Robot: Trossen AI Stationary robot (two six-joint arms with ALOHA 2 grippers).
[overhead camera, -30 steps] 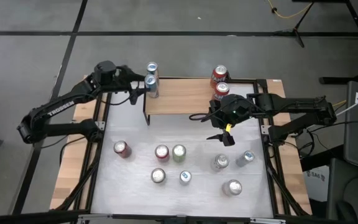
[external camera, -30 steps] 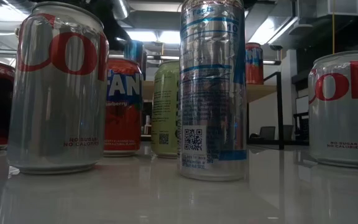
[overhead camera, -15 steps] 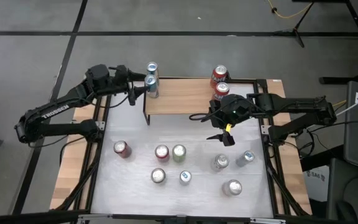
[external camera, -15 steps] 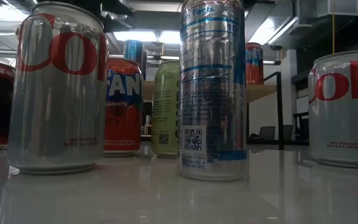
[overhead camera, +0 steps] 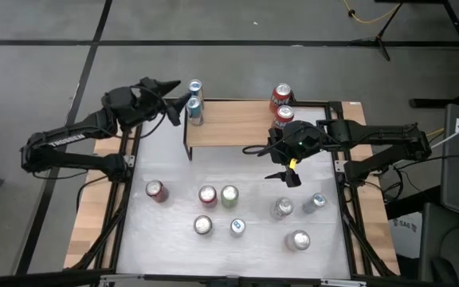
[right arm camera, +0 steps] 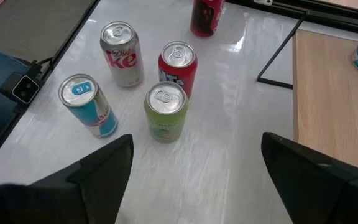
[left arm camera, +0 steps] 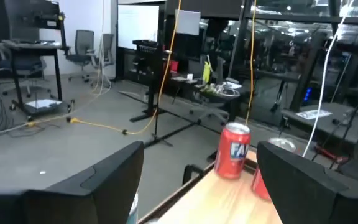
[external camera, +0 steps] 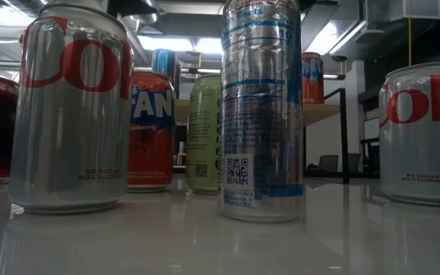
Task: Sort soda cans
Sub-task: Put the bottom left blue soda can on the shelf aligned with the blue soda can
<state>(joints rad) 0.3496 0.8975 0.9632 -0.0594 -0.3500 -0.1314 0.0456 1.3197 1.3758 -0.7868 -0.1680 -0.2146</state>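
Since the earlier frame, the left gripper (overhead camera: 179, 94) has been raised beside the two blue-and-white cans (overhead camera: 194, 104) at the left end of the wooden shelf (overhead camera: 233, 127), its fingers (left arm camera: 98, 186) spread apart and holding nothing. Two red cans (overhead camera: 282, 105) are seen at the shelf's right end, just behind the right gripper (overhead camera: 281, 163), which hangs over the white worktop (overhead camera: 174, 239) with fingers (right arm camera: 98, 171) released and empty. Eight more soda cans (overhead camera: 229, 209) are stood on the worktop in front of it, red, silver, pale green and blue-and-white.
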